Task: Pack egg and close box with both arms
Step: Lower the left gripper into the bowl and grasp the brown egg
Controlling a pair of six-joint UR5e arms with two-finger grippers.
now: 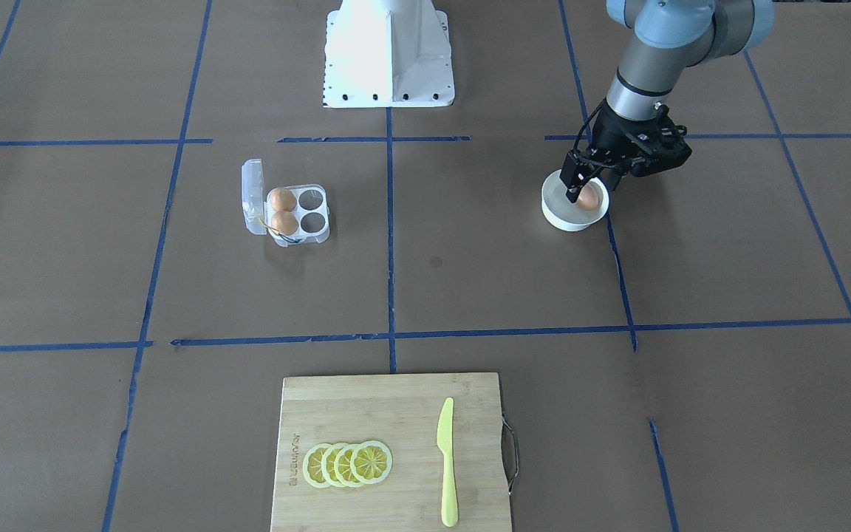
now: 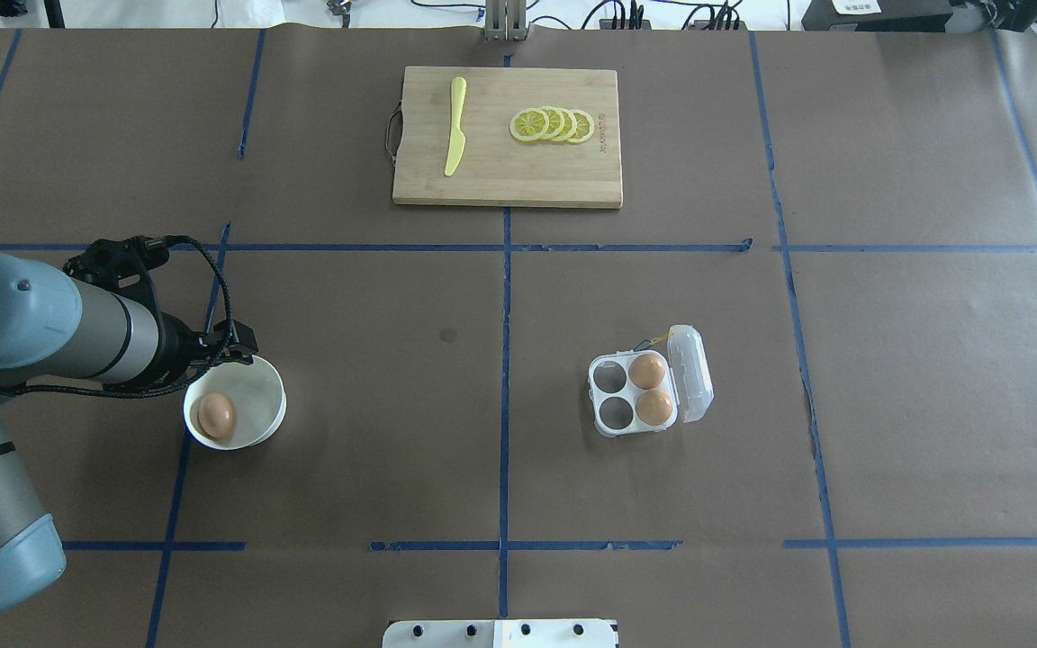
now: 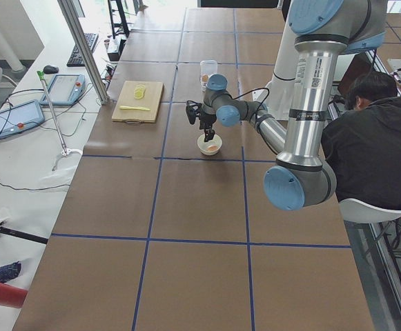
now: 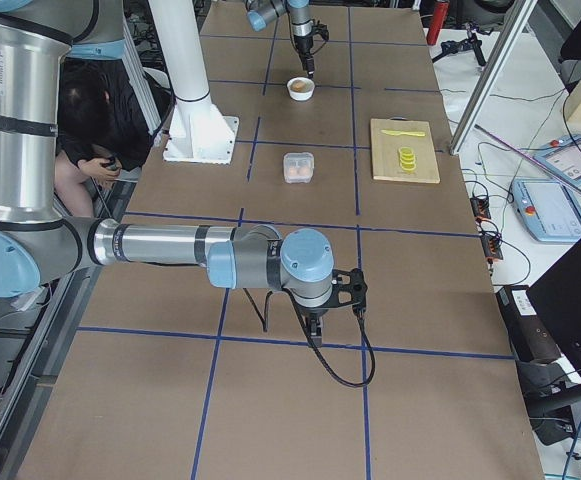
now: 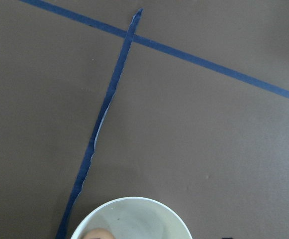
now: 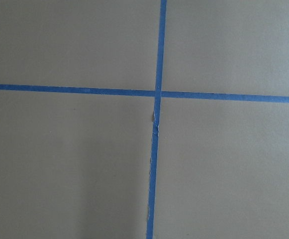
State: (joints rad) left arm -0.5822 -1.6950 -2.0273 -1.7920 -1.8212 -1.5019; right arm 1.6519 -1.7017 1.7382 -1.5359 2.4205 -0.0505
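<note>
The egg [image 1: 588, 197] lies in a round white bowl [image 1: 555, 214] on the robot's left side; it also shows in the overhead view [image 2: 216, 415]. My left gripper [image 1: 588, 189] hangs just over the bowl, its fingers apart but not yet around the egg and holding nothing. The clear box [image 1: 322, 222] stands open, its lid [image 1: 253, 196] folded back, with two brown eggs [image 1: 281, 199] in two cups and two cups empty. My right gripper [image 4: 315, 322] shows only in the exterior right view, low over bare table far from the box; it holds nothing, but I cannot tell whether it is open or closed.
A bamboo cutting board [image 1: 388, 414] with lemon slices [image 1: 348, 464] and a yellow knife [image 1: 446, 462] lies at the table's far side from the robot. The white pedestal [image 1: 388, 55] stands at the robot's side. Blue tape lines cross the brown table.
</note>
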